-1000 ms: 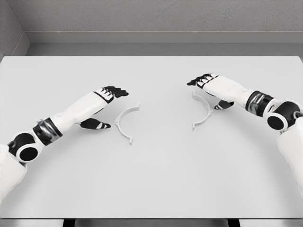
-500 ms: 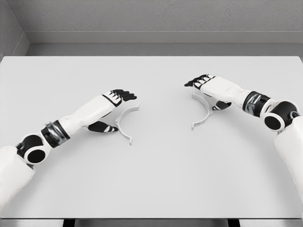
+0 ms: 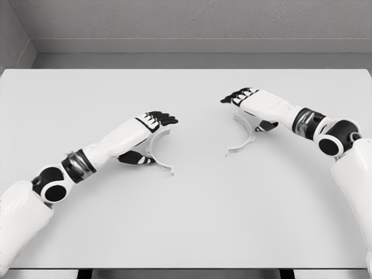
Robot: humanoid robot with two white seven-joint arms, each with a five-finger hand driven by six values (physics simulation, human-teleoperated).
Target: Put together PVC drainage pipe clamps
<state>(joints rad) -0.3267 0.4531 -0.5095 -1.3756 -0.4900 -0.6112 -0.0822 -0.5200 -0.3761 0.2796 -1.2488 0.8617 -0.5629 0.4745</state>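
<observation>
seen from the head camera: a pale grey table [image 3: 186, 226] bearing two thin white half-ring clamp pieces. left clamp half [image 3: 158, 152] lying flat, left of centre, open side facing right, partly covered by the left hand [image 3: 152, 123]. right clamp half [image 3: 243, 138] lying flat, right of centre, open side facing left, partly under the right hand [image 3: 247, 99]. halves well apart, open sides facing each other, not yet joined.

left hand palm down, dark fingers [image 3: 164, 118] stretched forward and close together, thumb [image 3: 135, 157] dropped low beside the ring's outer curve; cannot tell whether anything is pinched. right hand likewise extended, fingers straight, thumb tucked below near the arc; grip not visible either.

judged by look: light, rigid plastic, smooth and likely to slide on the tabletop, thin enough to flex slightly at the tabbed ends. best taken at mid-arc, thumb outside and fingers inside, leaving end tabs free for mating.
</observation>
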